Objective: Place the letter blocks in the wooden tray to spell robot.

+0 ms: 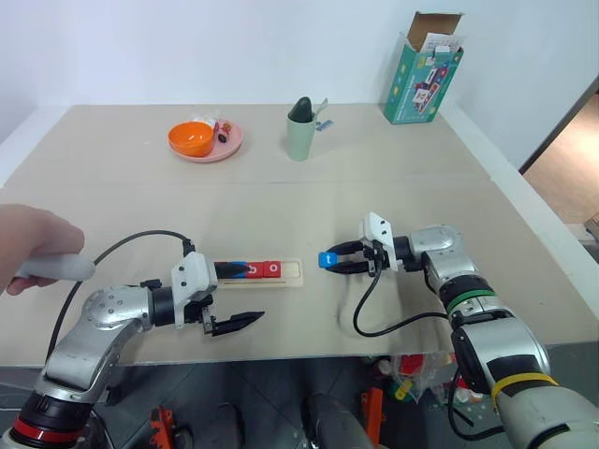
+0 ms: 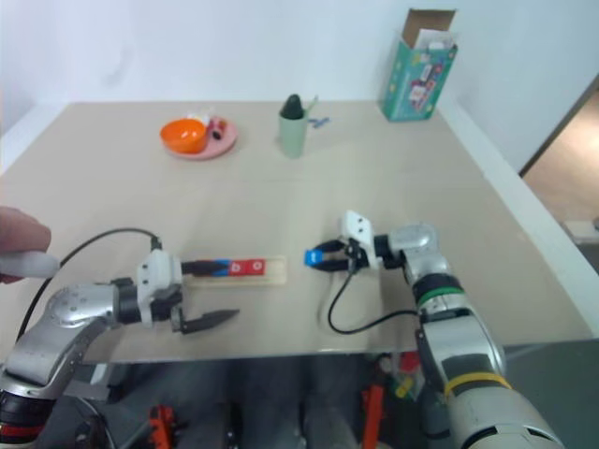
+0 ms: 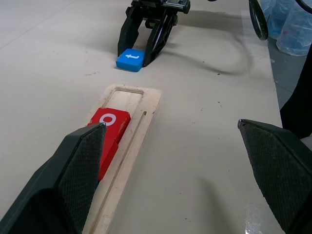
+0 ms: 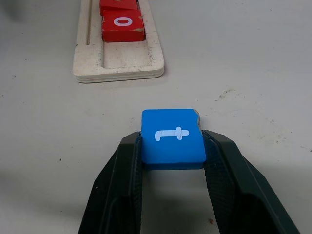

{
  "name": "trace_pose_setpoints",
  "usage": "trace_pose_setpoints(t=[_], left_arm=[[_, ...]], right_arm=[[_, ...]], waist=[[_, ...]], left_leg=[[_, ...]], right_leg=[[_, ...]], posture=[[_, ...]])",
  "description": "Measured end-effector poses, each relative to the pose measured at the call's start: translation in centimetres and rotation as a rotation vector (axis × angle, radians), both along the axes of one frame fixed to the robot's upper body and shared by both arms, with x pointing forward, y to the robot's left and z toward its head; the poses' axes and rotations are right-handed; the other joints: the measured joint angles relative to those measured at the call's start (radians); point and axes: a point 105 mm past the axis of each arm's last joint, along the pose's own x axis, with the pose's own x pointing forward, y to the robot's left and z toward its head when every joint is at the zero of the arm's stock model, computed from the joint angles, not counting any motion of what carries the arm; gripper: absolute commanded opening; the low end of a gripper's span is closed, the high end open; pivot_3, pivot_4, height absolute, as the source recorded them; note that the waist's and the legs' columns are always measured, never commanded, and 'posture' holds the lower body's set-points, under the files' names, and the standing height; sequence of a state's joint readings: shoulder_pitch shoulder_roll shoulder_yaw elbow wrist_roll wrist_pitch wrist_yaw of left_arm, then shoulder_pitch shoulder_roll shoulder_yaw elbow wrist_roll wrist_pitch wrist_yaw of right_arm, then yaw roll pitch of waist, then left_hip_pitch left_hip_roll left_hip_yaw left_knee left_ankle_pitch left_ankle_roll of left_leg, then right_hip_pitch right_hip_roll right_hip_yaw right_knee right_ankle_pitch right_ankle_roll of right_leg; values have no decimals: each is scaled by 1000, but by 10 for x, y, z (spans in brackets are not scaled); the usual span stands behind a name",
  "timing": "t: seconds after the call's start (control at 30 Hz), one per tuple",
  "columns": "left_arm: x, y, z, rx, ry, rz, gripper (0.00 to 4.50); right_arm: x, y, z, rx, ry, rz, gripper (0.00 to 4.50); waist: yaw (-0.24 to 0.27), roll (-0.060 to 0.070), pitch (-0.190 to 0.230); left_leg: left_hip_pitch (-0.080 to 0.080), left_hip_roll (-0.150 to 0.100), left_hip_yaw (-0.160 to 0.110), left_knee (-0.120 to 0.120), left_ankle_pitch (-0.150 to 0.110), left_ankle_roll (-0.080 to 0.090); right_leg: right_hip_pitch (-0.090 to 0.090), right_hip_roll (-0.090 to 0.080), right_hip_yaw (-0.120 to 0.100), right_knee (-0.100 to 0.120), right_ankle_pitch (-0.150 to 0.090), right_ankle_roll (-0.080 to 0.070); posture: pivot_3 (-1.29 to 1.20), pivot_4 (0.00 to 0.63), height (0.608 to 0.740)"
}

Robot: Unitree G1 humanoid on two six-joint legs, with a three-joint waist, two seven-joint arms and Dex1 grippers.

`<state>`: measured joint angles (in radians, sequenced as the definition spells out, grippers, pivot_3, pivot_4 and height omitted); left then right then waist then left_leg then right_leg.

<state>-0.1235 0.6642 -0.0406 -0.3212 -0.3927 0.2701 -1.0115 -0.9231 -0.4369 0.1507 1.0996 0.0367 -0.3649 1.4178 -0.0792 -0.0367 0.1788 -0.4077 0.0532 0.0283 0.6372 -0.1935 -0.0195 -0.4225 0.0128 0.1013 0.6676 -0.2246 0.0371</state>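
At centre right of the head view we see the right tool (image 4: 173,161) clamped on the blue "t" block (image 4: 172,136), which sits on the worktop (image 1: 374,187) just beside the wooden tray's (image 1: 292,272) empty end. Left of centre, the left tool (image 1: 234,297) stands wide open, one finger over the tray, where the red "o" block (image 4: 123,25) lies in the slot.

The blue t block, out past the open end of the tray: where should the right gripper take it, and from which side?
By its two opposite side edges, coming in low from the side away from the wooden tray. The blue t block lies flat on the table, so only its thin sides offer purchase. The right gripper already brackets those edges, fingers against them.
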Motion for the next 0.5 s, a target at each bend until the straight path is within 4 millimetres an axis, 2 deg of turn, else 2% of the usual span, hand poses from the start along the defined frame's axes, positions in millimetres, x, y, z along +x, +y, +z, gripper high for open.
trace_pose_setpoints(t=[0.23, 0.37, 0.5], left_arm=[[2, 3, -1, -3, 5, 19, 4500], [10, 15, 1, -20, -2, 92, 4500], [11, 19, -1, -30, 7, 118, 4500]], right_arm=[[-2, 9, 1, 15, 6, 20, 1207], [-6, 21, 16, 47, 8, 45, 1207], [-18, 36, 26, 55, 6, 80, 1207]], waist=[[-2, 0, 0], [-2, 0, 0], [1, 0, 0]], left_leg=[[0, 0, 0, -1, 0, 0], [0, 1, 0, -2, 0, 0], [-1, 1, -1, -3, 0, 0]], right_leg=[[0, 0, 0, 0, 0, 0], [-1, 0, 0, 0, 0, 1], [-1, 0, -1, 0, -1, 2]], posture=[[0, 150, 740], [0, 150, 740], [0, 150, 740]])
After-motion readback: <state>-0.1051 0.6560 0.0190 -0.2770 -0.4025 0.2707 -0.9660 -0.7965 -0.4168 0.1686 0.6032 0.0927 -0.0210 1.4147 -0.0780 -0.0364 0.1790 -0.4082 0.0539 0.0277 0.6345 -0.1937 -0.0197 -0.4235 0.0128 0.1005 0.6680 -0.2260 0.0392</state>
